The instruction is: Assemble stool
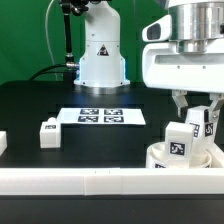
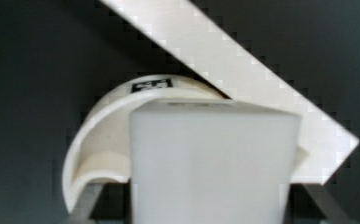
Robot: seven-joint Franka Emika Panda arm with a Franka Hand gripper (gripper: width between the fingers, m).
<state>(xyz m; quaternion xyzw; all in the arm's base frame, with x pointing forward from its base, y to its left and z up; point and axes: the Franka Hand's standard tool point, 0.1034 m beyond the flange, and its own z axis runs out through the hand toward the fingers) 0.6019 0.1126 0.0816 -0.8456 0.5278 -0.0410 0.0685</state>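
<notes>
The round white seat disc lies at the exterior view's lower right, against the front rail. One tagged white leg stands upright on it. My gripper is right above the disc, shut on a second tagged leg that it holds upright just over the seat beside the first leg. In the wrist view the held leg fills the middle between my dark fingers, with the seat's curved rim and the rim's tag behind it. A third leg lies loose at the left.
The marker board lies mid-table before the robot base. The long white border rail runs along the front and shows as a diagonal band in the wrist view. Another white part sits at the far left edge.
</notes>
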